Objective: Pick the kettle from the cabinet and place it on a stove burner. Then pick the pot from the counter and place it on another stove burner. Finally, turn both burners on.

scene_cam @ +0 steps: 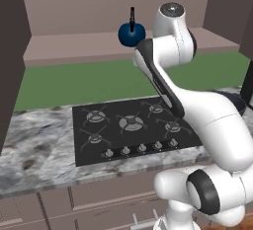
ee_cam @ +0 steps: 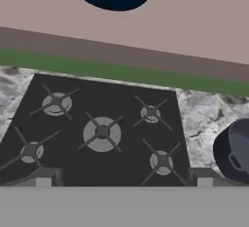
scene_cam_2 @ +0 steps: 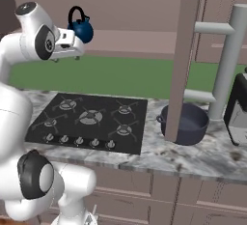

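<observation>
Here, the kettle (scene_cam: 131, 34) is seen upright on the cabinet (scene_cam: 74, 46) shelf, near its front edge, untouched. The gripper (scene_cam_2: 67, 55) is held just beside it with jaws spread wide and nothing between them. The pot (scene_cam_2: 185, 122) is set on the counter (scene_cam_2: 193, 159), off the right edge of the cooktop (scene_cam_2: 87, 120), whose 5 burners are bare.

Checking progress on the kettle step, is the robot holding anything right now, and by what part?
Nothing is held. The gripper is open, short of the kettle, which sits on the cabinet shelf.
</observation>
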Tool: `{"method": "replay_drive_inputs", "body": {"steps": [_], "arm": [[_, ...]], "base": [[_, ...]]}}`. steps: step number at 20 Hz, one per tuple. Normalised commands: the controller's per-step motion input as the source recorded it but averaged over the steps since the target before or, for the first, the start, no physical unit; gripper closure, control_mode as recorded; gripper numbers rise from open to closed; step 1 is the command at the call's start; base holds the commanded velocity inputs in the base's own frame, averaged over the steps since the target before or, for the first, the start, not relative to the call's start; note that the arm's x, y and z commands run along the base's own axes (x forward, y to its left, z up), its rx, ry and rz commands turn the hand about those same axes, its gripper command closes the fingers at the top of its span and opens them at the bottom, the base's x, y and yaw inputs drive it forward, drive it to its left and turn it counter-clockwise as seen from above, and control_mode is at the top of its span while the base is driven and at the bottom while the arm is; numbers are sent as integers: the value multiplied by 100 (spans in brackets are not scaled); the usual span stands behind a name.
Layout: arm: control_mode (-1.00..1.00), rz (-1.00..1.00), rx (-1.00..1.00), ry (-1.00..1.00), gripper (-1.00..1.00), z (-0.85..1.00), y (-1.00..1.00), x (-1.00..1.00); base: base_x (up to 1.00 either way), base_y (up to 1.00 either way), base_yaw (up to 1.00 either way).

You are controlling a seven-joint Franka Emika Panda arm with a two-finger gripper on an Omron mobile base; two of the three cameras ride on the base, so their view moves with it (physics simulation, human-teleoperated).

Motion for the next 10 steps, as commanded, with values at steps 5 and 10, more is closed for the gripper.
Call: {"method": "replay_drive_inputs", "body": {"steps": [5, 10], "arm": [[-100, 0, 0, -4, -100, 30, 15, 17], [-100, 0, 0, -4, -100, 28, 13, 18]], "base": [[0, 0, 0], [0, 0, 0]]}}
